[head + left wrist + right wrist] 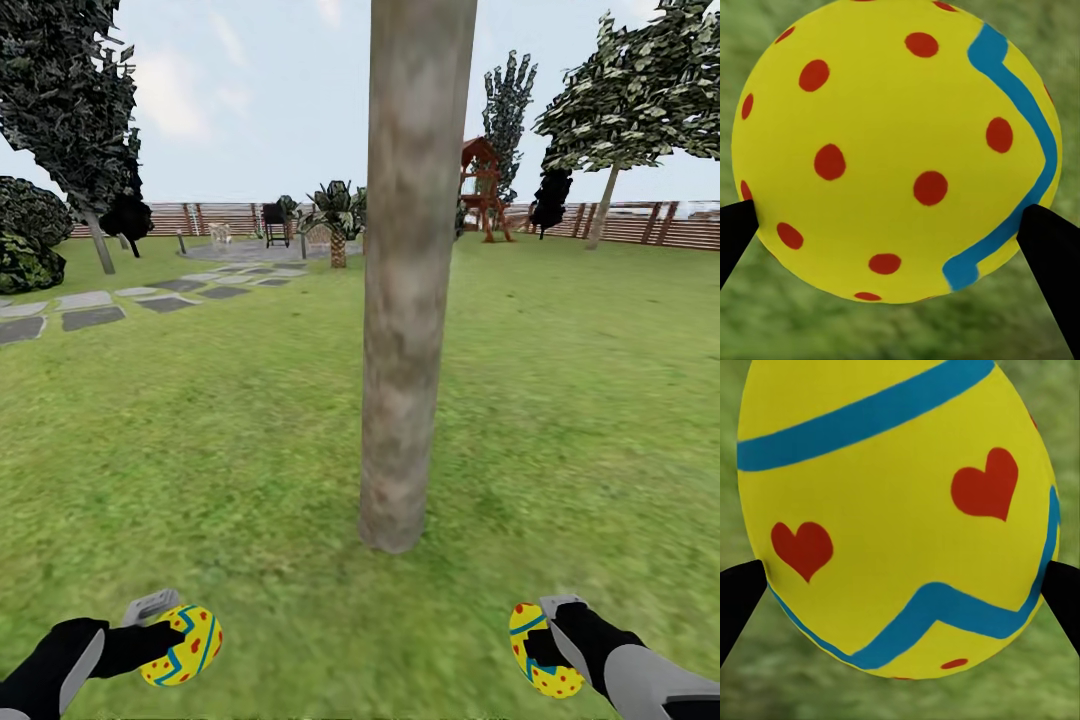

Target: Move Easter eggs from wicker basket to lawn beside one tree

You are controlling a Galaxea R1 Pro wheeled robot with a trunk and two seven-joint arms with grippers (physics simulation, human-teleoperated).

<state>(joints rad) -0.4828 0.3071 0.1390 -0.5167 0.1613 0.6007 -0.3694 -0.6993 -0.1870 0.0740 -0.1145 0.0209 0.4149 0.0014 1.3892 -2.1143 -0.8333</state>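
Arms reach forward low over the lawn (pixel 560 400), one either side of the tree (pixel 410 300) trunk. Left pincer (pixel 170 625) clamped on a yellow Easter egg (pixel 185 645), red dots, blue zigzag. Right pincer (pixel 548 630) clamped on a second egg (pixel 535 655), red hearts, blue bands, held above grass.

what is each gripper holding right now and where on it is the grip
Left gripper holds one Easter egg, right gripper another egg. In each wrist view the black fingers pinch the egg's opposite sides, below its middle.
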